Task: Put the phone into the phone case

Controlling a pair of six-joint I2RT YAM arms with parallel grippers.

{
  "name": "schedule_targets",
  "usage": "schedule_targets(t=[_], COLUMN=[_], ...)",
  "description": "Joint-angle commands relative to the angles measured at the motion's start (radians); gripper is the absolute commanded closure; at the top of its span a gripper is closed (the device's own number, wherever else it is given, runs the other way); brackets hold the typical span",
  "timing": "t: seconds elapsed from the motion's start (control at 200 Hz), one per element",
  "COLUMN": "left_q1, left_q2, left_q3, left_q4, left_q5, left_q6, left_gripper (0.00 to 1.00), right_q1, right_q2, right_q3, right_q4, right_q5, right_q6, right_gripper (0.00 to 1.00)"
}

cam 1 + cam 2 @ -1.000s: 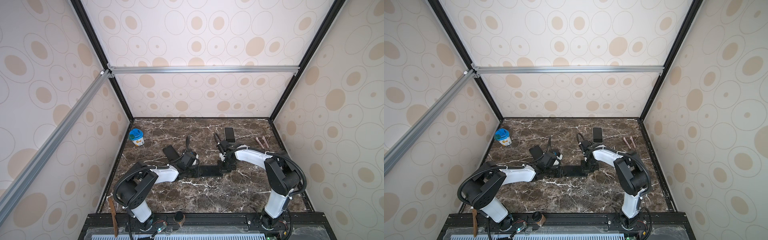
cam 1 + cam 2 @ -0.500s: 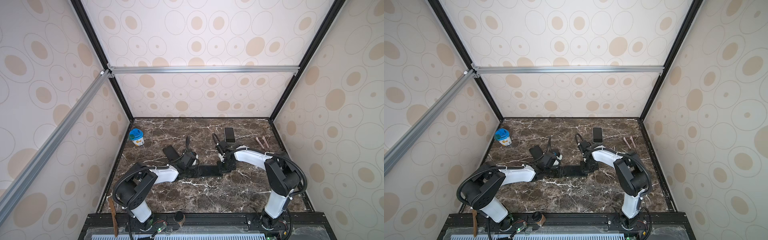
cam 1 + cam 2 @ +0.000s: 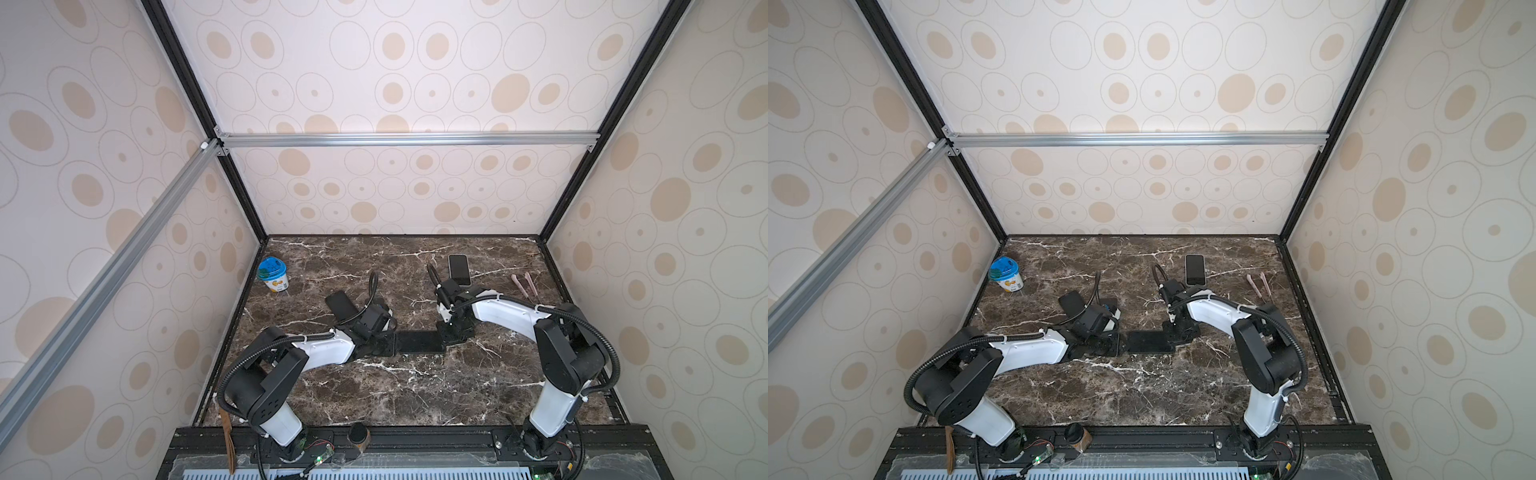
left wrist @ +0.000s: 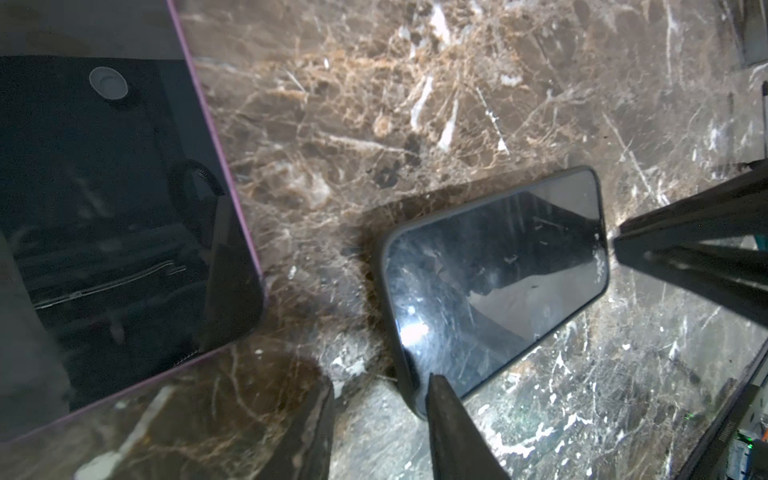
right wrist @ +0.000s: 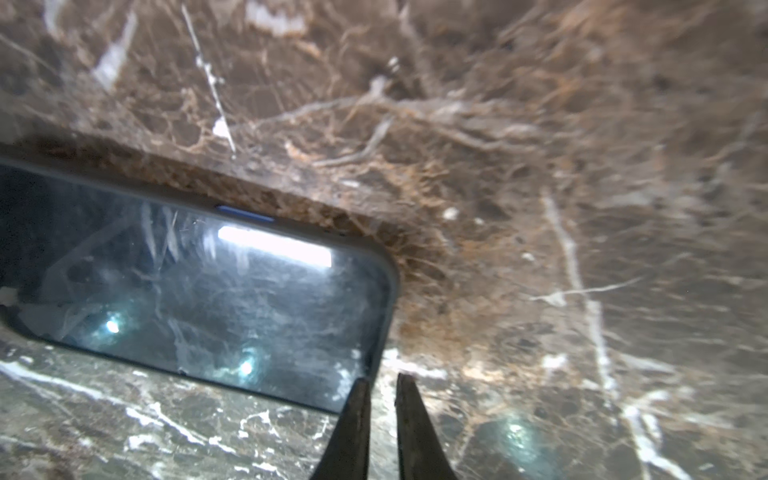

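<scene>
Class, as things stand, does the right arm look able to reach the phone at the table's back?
Probably yes: the phone lies flat, uncovered, close behind the right arm; nothing stands between.

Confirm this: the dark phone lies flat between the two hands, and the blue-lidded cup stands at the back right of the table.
Wrong side: both top views show the blue-lidded cup at the back left of the table. The dark phone does lie flat between the left hand and the right hand.
</scene>
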Motion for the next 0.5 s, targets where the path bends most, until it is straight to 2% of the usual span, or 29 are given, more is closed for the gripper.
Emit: schedule_targets(t=[0.0, 0.075, 0.12, 0.305, 0.405, 0.495], left_q1=[0.007, 0.01, 0.011, 0.028, 0.036, 0.05], left_q2=[-0.025, -0.043, -0.059, -0.172, -0.25, -0.313], left_q3=[0.053, 0.066, 0.07, 0.058, 0.04, 0.037], left_q4=[-0.051, -0.068, -0.079, -0.143, -0.184, -0.255], left_q5=[-0.031, -0.044, -0.056, -0.143, -0.192, -0.239], left_q6=[0.031, 0.038, 0.042, 0.067, 0.104, 0.128], left_gripper=[0.62, 0.61, 0.57, 0.25, 0.1, 0.03], right_q1=[-0.015, -0.016, -0.016, 0.001, 0.024, 0.036], right_q2=[-0.043, -0.037, -0.034, -0.08, -0.127, -0.152], right_q3=[0.038, 0.068, 0.084, 0.079, 0.053, 0.051], right_q4=[-0.033, -0.066, -0.082, -0.058, 0.028, 0.08], right_q5=[-0.047, -0.035, -0.037, -0.037, -0.01, -0.01], right_q6=[-0.099, -0.172, -0.222, -0.417, -0.513, -0.568], right_gripper=[0.82, 0.75, 0.68, 0.3, 0.22, 0.15])
